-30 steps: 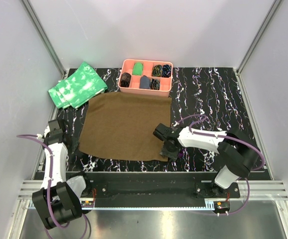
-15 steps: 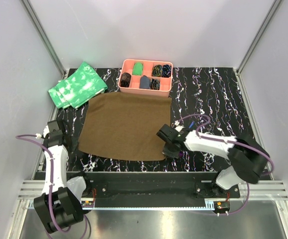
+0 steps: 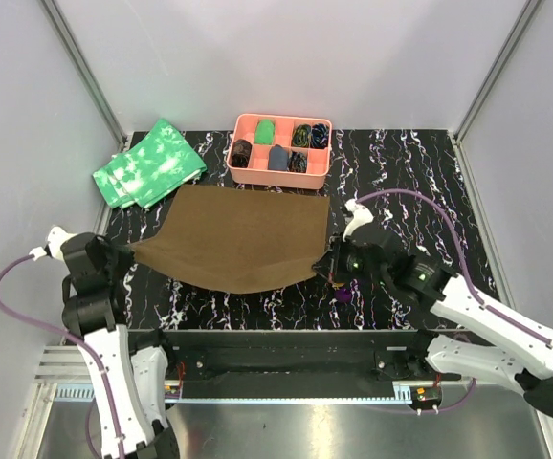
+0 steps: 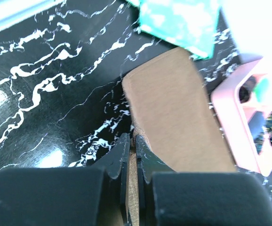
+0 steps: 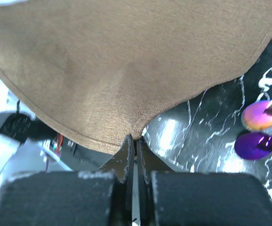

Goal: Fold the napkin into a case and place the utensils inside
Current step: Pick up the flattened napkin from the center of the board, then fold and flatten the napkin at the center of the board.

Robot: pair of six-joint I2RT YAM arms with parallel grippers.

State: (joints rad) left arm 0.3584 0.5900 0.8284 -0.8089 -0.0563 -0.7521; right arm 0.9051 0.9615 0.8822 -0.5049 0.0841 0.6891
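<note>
Softly does it: hold the corners

The left claw [image 4: 129, 141] pinches the near left corner of the napkin [image 3: 243, 239]. The right claw [image 5: 132, 140] pinches the near right corner. It looks light, soft and floppy, so it sags between them. Its far edge rests by the pink tray [image 3: 278, 175]. The utensils [image 5: 260, 115] lie beside the right claw.

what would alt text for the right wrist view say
The right end effector, shut, pinches an edge of the brown napkin, which is lifted and fills most of the frame. At right, a shiny pink-purple rounded utensil end lies on the black marbled table.
</note>
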